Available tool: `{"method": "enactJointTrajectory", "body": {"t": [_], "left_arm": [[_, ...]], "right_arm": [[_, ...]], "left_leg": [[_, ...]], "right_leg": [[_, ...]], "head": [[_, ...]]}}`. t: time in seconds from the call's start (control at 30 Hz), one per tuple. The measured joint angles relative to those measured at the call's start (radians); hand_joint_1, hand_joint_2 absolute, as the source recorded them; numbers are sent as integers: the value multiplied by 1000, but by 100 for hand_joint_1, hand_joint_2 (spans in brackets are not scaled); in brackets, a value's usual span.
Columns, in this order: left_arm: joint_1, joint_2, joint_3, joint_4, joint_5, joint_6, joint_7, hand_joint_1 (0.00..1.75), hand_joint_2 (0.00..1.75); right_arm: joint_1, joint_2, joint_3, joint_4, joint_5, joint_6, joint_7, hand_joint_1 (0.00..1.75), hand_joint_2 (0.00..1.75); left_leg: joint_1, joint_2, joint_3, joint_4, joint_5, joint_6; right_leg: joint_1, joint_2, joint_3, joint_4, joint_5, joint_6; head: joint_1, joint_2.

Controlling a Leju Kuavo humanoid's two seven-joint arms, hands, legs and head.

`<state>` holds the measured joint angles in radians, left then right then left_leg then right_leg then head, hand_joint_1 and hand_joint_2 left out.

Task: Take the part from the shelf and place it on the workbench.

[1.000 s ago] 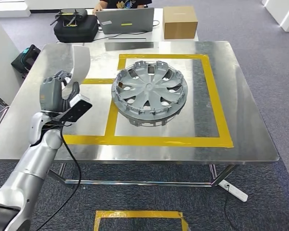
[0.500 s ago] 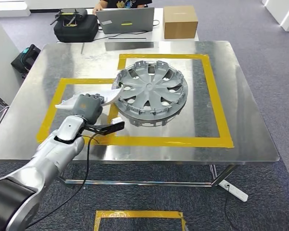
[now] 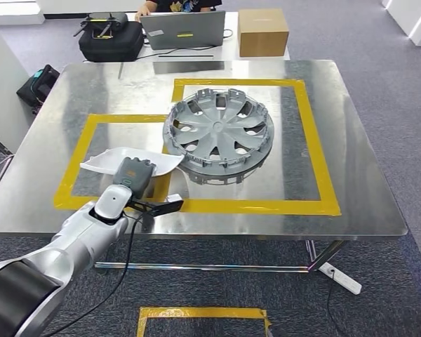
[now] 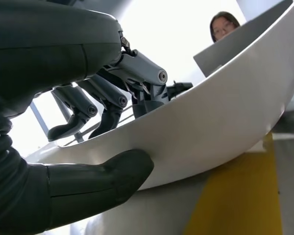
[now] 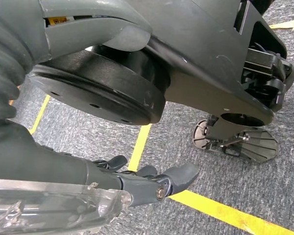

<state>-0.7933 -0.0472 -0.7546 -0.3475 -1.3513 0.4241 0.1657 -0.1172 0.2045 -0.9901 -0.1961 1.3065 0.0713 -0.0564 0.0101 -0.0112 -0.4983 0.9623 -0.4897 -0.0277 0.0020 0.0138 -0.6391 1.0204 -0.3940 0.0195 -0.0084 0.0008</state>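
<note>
White and curved, the part [image 3: 129,160] is lying flat in our left hand [image 3: 132,175] (thumb beneath, fingers on top), low over the steel workbench [image 3: 356,175] just beside the hubcap [image 3: 219,133]. Our right hand [image 5: 153,183] is hanging empty, fingers loosely extended.

Bright, even light. The metal table [image 3: 351,175] shines with soft glare. The left wrist view is washed out white behind the blurry hand [image 4: 64,142].

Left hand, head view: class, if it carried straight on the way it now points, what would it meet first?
Probably the hubcap: the left hand, holding the white part, points up-table toward its near-left rim, though depth is unclear.
</note>
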Motion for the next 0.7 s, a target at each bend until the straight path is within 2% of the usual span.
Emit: {"method": "enactJointTrajectory", "body": {"t": [0.23, 0.4, 0.67, 0.7], "left_arm": [[0, 0, 0, 17, -31, 81, 64, 175, 175], [-2, 1, 8, 30, -28, 47, 116, 175, 175], [-3, 3, 48, 44, 14, 17, 133, 175, 175], [-3, 4, 54, 45, 19, 10, 136, 131, 175]], "right_arm": [[1, 0, 6, 0, -5, -3, 0, 0, 175], [6, 0, 6, 0, -13, -2, -4, 0, 175], [15, 0, 5, 0, -22, -4, -23, 0, 175], [15, 0, 5, 0, -23, -4, -24, 0, 131]], "left_leg": [[0, 0, 1, 0, 0, 0], [0, 0, 1, 0, 0, 0], [0, 0, 0, 0, 0, 0], [0, 0, 0, 0, 0, 0]], "right_leg": [[0, 0, 0, 0, 0, 0], [0, 0, 0, 0, 0, 0], [0, 0, 0, 0, 0, 0], [0, 0, 0, 0, 0, 0]], "head": [[0, 0], [0, 0], [0, 0], [0, 0]]}}
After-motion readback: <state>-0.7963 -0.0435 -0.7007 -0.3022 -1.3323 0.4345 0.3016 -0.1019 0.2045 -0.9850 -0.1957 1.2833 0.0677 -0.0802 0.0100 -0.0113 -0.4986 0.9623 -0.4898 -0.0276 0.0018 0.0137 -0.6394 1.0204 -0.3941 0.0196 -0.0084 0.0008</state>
